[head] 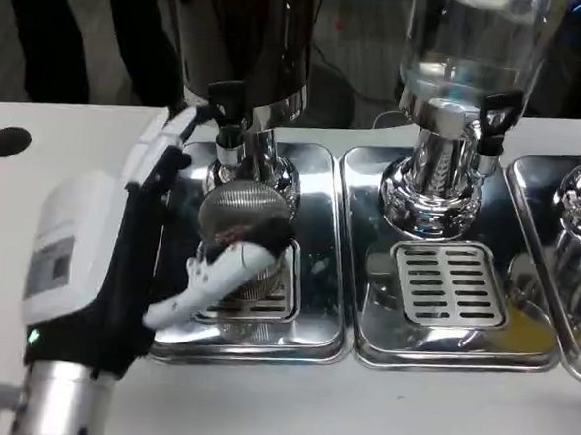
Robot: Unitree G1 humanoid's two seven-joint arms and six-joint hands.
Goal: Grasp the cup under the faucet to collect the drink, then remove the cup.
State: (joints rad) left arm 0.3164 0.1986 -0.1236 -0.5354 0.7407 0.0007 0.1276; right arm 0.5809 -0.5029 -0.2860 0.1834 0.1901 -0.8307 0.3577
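The hand point(135, 252) is white-backed with black and white fingers. The cup point(239, 219) is clear and ribbed. The trays point(312, 347) are mirror-bright steel, one grille point(449, 284) dark-slotted. The worktop point(377, 410) is white, with a black hole point(7, 141).

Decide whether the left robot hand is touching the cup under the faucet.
Not touching. The head view shows the left robot hand spread open above the cup, fingers up by the tap lever.
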